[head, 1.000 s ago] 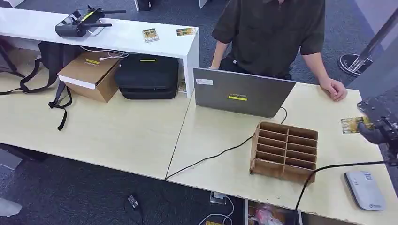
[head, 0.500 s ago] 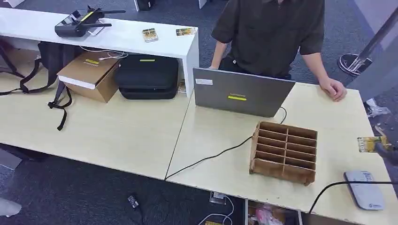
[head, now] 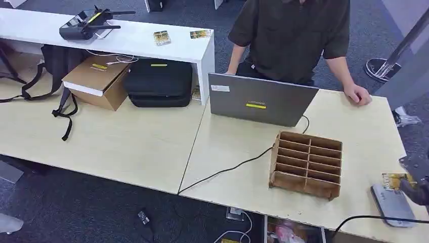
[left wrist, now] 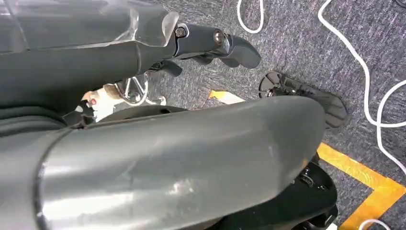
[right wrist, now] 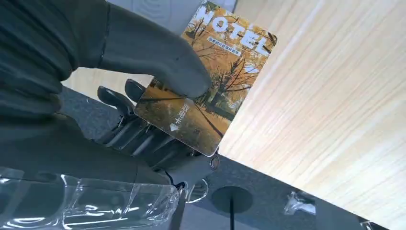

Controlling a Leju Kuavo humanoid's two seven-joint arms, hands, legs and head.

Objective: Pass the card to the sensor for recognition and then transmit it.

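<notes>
Right wrist view puts my right hand (right wrist: 119,96) closest, its thick grey thumb pressing the glossy rectangular hotel card with its autumn-tree print (right wrist: 210,81) flat against the dark fingers (right wrist: 143,134) beneath; I judge the card should be kept level and lowered squarely over the reader's face. From the head view, card (head: 395,179) and hand (head: 417,188) hover at the far edge of the flat, rounded grey-white plastic sensor (head: 392,205) on the pale wood-grain table (head: 232,147). My left hand (left wrist: 210,43) hangs low with fingers loosely curled, holding nothing, while beyond stand a brown slotted cardboard organiser (head: 306,164) and a matte grey laptop (head: 260,98).
</notes>
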